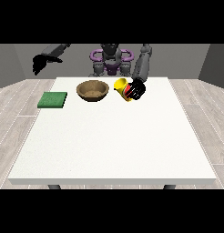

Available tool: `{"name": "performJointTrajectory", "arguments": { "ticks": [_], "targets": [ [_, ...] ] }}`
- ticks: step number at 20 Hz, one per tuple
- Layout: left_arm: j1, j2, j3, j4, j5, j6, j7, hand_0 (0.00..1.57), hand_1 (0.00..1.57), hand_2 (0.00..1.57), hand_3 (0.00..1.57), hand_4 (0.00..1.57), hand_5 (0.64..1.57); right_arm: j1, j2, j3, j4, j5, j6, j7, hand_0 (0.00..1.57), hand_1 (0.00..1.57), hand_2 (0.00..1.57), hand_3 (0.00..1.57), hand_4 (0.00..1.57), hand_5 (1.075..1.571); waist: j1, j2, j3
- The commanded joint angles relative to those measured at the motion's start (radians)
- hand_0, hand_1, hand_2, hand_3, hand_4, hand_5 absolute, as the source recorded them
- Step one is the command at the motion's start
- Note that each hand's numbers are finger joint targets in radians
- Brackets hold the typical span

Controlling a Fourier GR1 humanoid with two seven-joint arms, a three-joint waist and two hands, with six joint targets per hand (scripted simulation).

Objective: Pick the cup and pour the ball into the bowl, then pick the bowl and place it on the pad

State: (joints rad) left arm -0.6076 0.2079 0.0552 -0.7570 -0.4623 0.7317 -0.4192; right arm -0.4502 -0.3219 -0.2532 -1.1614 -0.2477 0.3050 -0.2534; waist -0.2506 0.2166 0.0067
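The robot hand at the view's right (136, 90) grips the tilted yellow cup (121, 84); tip its mouth over the bowl (92, 89) slowly

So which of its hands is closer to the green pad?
Its right hand, the hand at the view's left, is nearer: it hangs beyond the green pad, off the table's edge. The hand at the view's right holds the yellow cup, past the bowl.

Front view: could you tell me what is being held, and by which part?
The hand at the view's right holds the tilted yellow cup round its side.
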Motion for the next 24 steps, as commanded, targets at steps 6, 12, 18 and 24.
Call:
{"name": "performJointTrajectory", "arguments": {
  "ticks": [6, 12, 18, 24],
  "targets": [
    [-0.126, -0.141, -0.289, 0.112, -0.470, 0.042, 0.492, 1.36, 1.36, 1.57, 1.57, 0.97, 1.559, 0.043, -0.032, -0.033, 0.227, 0.033, 0.015, -0.050, 0.00, 0.00, 0.11, 0.28, 0.50, 1.564, 0.099, -0.200, -0.0015],
    [-0.211, -0.206, -0.492, 0.132, -0.666, -0.029, 0.765, 1.24, 1.24, 1.57, 1.57, 0.87, 1.563, 0.026, -0.032, -0.046, 0.321, 0.034, 0.034, -0.099, 0.00, 0.00, 0.19, 0.23, 0.70, 1.544, 0.105, -0.209, -0.0036],
    [-0.415, -0.207, -0.632, 0.147, -0.826, -0.345, 0.891, 0.54, 0.54, 1.57, 1.57, 0.76, 1.571, 0.030, -0.045, -0.053, 0.401, 0.045, 0.036, -0.102, 0.00, 0.00, 0.16, 0.27, 0.73, 1.540, 0.129, -0.277, -0.0017],
    [-0.486, -0.208, -0.807, 0.145, -0.906, -0.616, 0.844, 0.21, 0.21, 1.57, 1.57, 1.28, 1.341, -0.016, -0.076, -0.051, 0.427, 0.045, 0.077, -0.105, 0.00, 0.00, 0.00, 0.23, 0.74, 1.533, 0.092, -0.244, -0.0033]
  ]
}}
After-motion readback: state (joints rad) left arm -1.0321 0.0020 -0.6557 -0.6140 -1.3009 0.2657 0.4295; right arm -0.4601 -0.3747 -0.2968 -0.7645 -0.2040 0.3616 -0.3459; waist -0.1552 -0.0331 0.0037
